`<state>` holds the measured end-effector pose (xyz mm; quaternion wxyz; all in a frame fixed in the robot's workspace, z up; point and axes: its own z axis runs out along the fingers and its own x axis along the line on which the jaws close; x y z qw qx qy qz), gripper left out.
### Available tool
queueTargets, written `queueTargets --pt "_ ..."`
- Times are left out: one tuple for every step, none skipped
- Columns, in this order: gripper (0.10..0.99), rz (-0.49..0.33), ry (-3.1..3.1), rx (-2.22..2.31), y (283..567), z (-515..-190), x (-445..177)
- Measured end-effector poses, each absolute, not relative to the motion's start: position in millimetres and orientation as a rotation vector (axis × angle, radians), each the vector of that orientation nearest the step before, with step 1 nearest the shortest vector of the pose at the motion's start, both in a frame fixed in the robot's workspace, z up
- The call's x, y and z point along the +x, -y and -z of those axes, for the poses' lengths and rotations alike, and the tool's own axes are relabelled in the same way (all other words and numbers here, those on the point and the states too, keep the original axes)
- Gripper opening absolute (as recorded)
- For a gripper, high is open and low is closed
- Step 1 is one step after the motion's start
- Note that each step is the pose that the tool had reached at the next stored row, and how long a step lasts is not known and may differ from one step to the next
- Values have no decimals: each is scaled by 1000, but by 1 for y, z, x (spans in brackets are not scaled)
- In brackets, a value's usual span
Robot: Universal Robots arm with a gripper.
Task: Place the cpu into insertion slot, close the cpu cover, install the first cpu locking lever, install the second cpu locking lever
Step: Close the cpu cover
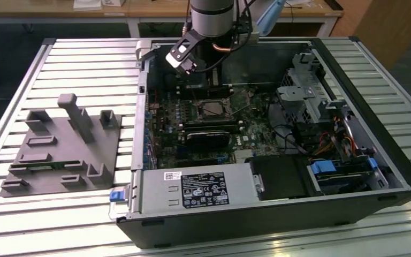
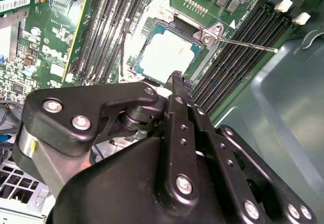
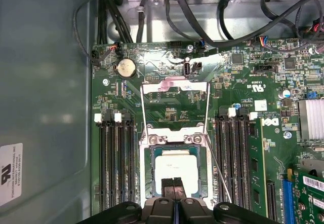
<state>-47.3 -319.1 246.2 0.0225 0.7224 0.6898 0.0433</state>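
The cpu [image 3: 174,167] lies flat in the insertion slot [image 3: 148,169], its pale silver face up with green edges showing around it. The cpu cover [image 3: 174,85], a thin silver frame, stands swung back from the slot on the side away from the fingers. One thin locking lever [image 3: 221,179] slants out beside the slot, and it also shows as a locking lever [image 2: 248,44] in the second wrist view. My gripper [image 2: 177,78] is shut with nothing between its fingertips [image 3: 173,187], which hover at the cpu's [image 2: 167,56] near edge. In the exterior view the arm [image 1: 211,16] reaches down into the case over the slot [image 1: 211,109].
Long black memory slots [image 3: 114,168] flank the socket on both sides. A black expansion card [image 1: 209,136], the power supply [image 1: 198,188] and a drive cage [image 1: 309,96] fill the open case. A grey fixture with posts [image 1: 62,144] sits on the slatted table at the exterior view's left.
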Motion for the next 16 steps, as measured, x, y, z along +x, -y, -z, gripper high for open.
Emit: queueTargets --pt "106 -134 -2137 2238 319 -246 -47" --pt "106 -134 -2137 2237 319 -246 -47" --pt "106 -134 -2136 2237 319 -246 -47" --pt "106 -133 -2137 2237 319 -247 -47" --pt "106 -133 -2136 2237 319 -248 -47" --pt "106 -134 -2136 2237 319 -249 -47" --pt "106 -134 -2137 2237 319 -250 -47" --pt "106 -134 -2136 2237 319 -252 -47" --pt "106 -134 -2136 2237 319 -253 -47" --pt "106 -134 -2136 2237 319 -254 -47" --pt "106 -134 -2136 2237 319 -254 -47" --pt "106 -135 -2136 2238 319 -254 -47" --pt "106 -135 -2136 2237 319 -254 -47" --pt "106 -135 -2136 2237 319 -254 -47" --pt "106 -134 -2136 2237 319 -254 -47" --pt "106 -134 -2136 2237 319 -254 -47"
